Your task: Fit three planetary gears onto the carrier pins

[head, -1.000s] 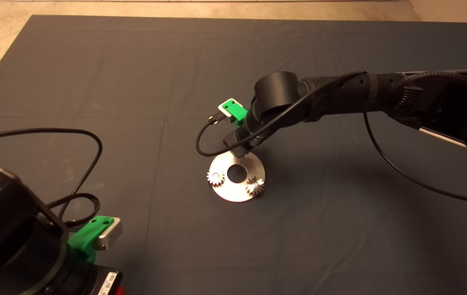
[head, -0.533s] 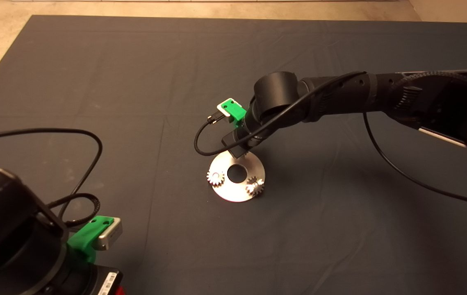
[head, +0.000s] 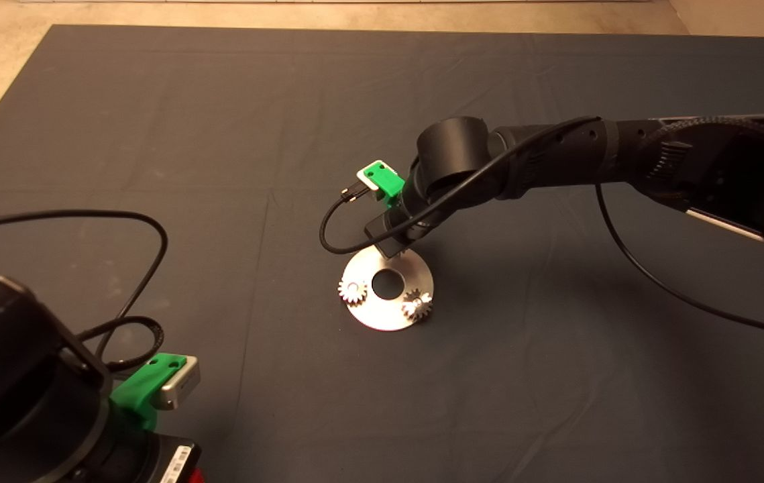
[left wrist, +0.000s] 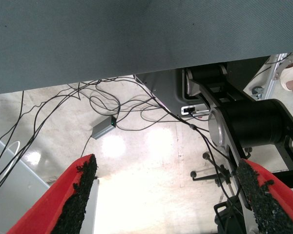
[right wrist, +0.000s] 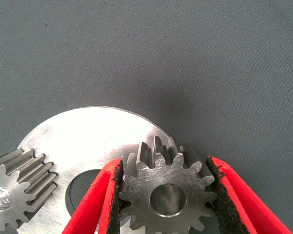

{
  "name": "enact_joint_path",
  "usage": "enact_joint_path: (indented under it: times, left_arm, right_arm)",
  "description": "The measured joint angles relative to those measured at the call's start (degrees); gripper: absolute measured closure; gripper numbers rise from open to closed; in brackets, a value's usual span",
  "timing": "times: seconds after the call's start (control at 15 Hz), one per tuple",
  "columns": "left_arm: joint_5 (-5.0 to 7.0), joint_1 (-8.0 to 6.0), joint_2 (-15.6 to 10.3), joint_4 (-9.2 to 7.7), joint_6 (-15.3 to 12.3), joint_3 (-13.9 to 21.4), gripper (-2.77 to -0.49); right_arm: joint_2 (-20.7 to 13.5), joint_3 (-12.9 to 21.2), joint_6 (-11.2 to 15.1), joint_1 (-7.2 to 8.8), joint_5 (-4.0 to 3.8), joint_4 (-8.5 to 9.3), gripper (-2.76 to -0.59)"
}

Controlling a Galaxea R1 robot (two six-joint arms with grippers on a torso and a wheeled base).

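Head view shows us the right end effector (head: pixel 392 251) over the 12 o'clock edge of the shiny disc (head: pixel 388 318), which lies near the middle of the dark mat (head: pixel 221 134) on the worktop. Two planetary gears already sit on the disc, one at about 9 o'clock (head: pixel 352 290) and one at about 4 o'clock (head: pixel 416 305) from its central hole (head: pixel 388 284). In the right wrist view we see the third gear (right wrist: pixel 167 195) clamped flat between the two red fingers (right wrist: pixel 95 202), bore pointing up, just above the disc. We judge it is held level so that the bore can slide straight down onto the last pin. This pin is hidden from us under the gear and the arm, so we cannot tell how well they are aligned. The left end effector (head: pixel 153 389) waits at the lower left edge; its fingers (left wrist: pixel 71 200) are spread wide and hold nothing.
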Motion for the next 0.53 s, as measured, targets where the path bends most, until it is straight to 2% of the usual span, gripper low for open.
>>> enact_joint_path:
  times: [0.13, 0.27, 0.53]
  left_arm:
    - [0.0, 0.0, -0.02, 0.02, 0.0, 0.0, -2.04]
    - [0.0, 0.0, 0.0, 0.02, 0.0, 0.0, -2.04]
    - [0.0, 0.0, -0.02, 0.02, 0.0, 0.0, -2.04]
  right_arm:
    - [0.03, 0.0, 0.0, 0.0, -0.06, 0.0, -1.1]
    - [0.04, 0.0, 0.0, 0.0, -1.38, 0.0, -1.1]
    - [0.05, 0.02, 0.0, -0.02, -1.92, -0.01, -1.1]
